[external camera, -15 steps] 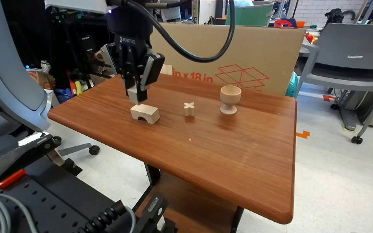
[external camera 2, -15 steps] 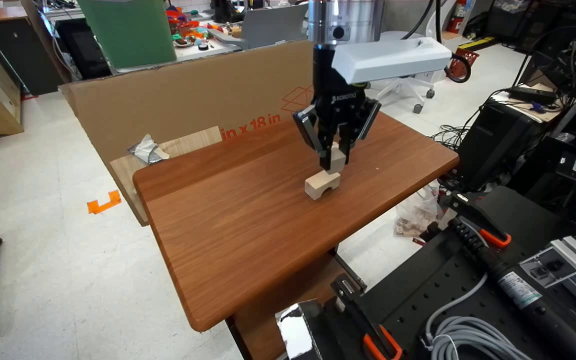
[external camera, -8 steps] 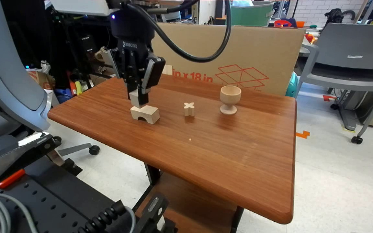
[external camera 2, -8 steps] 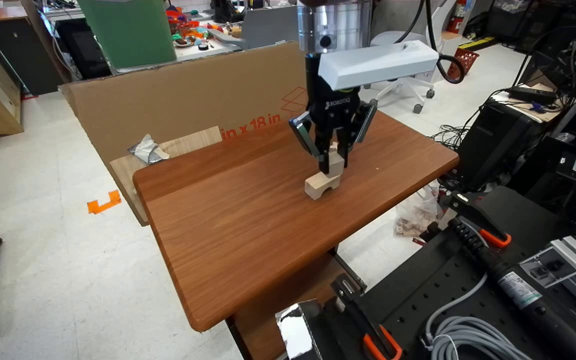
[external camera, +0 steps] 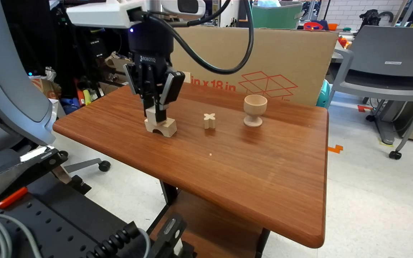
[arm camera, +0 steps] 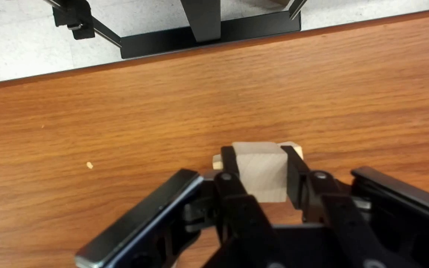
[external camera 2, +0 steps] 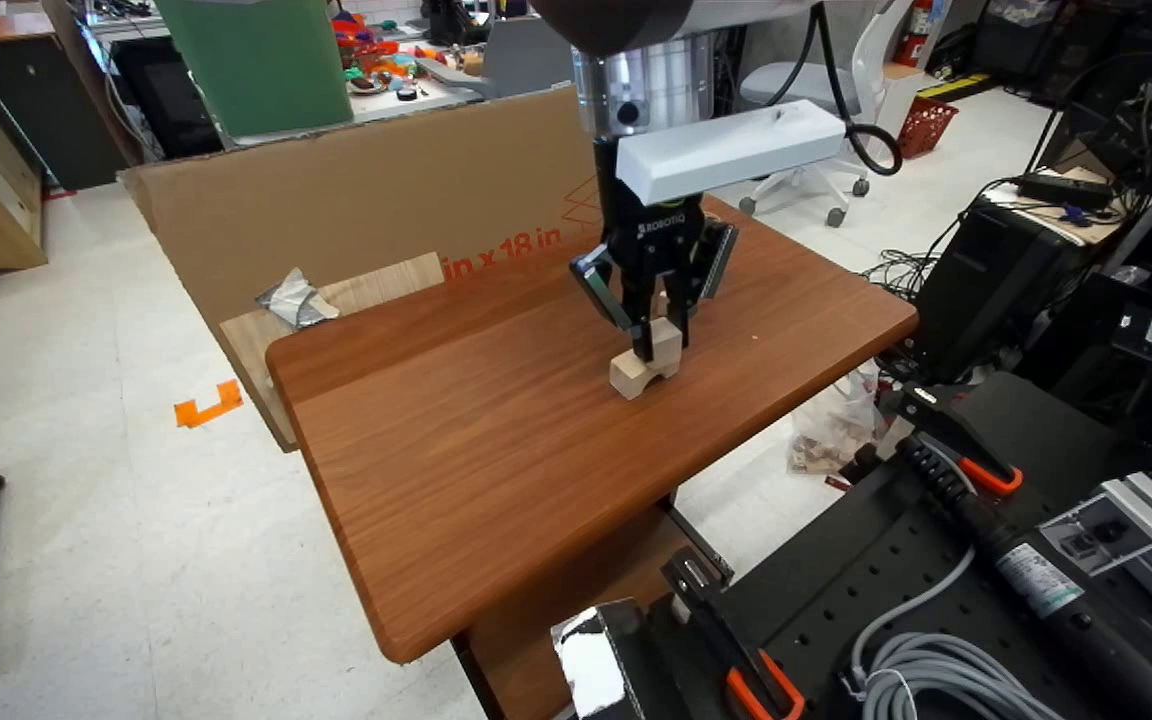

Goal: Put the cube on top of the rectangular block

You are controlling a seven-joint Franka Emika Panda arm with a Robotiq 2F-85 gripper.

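Observation:
The pale wooden cube (external camera: 151, 114) is between the fingers of my gripper (external camera: 153, 115), also seen in an exterior view (external camera 2: 664, 342). In the wrist view the fingers (arm camera: 262, 165) press both sides of the cube (arm camera: 261, 175). The rectangular block (external camera: 169, 127) stands on the table with its notch downward, directly under the cube. The cube's underside is at the block's top, toward one end; whether it touches cannot be told. In an exterior view one end of the block (external camera 2: 626, 376) sticks out past the cube. In the wrist view only the block's ends (arm camera: 217, 162) show.
A cross-shaped wooden piece (external camera: 209, 121) and a wooden goblet (external camera: 253, 107) stand on the brown table (external camera: 249, 172), to one side of the block. A tiny chip (arm camera: 89, 165) lies on the tabletop. A large cardboard sheet (external camera: 285, 53) stands along the table's far edge.
My gripper has moved down with the cube held in it. The gap between cube and block has closed to little or nothing. The block has not moved.

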